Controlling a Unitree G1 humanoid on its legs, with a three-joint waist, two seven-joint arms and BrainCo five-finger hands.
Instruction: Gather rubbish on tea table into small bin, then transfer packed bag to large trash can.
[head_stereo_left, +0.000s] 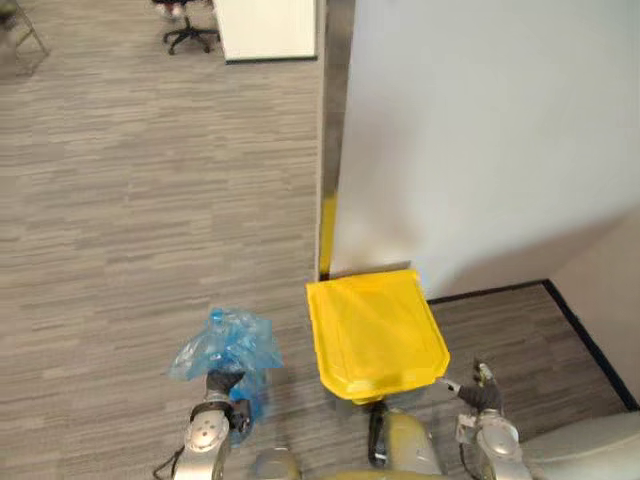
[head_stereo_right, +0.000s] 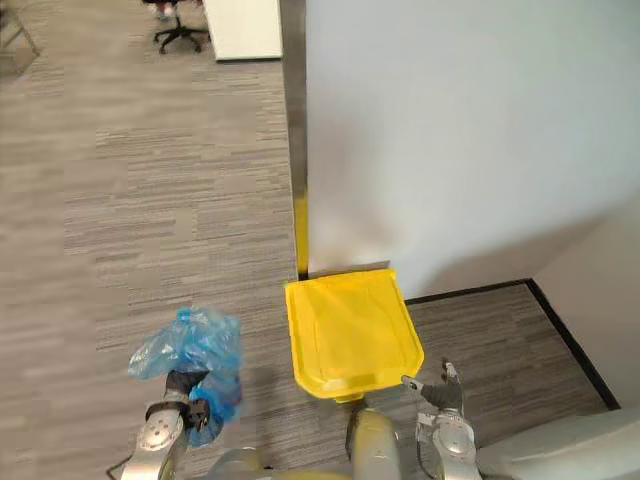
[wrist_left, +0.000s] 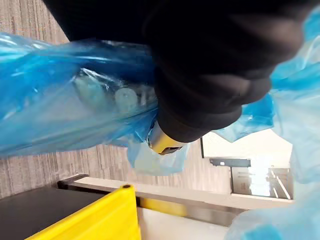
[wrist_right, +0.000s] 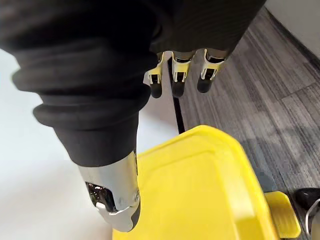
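Your left hand (head_stereo_left: 222, 385) clenches neck of blue bag (head_stereo_left: 228, 340), left of yellow can (head_stereo_left: 375, 330). Your right hand (head_stereo_left: 478, 395) at can's right front corner, fingers loose, empty. Lid (wrist_right: 200, 185) closed: release now and bag likely slides onto floor (head_stereo_left: 150, 200). Wall (head_stereo_left: 480, 150) behind can may limit lid swing.

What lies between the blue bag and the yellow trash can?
Only bare grey carpet separates the blue bag from the yellow trash can, as the left eye view shows.

The yellow plastic lidded trash can (head_stereo_left: 375, 335) sits on the grey carpet floor (head_stereo_left: 120, 200), backed against the white wall (head_stereo_left: 480, 130). The crumpled blue plastic bag (head_stereo_left: 228, 345) is off to its left, not touching, up in the left hand (head_stereo_left: 220, 384). The right hand (head_stereo_left: 483, 398) is just right of the can's near corner.
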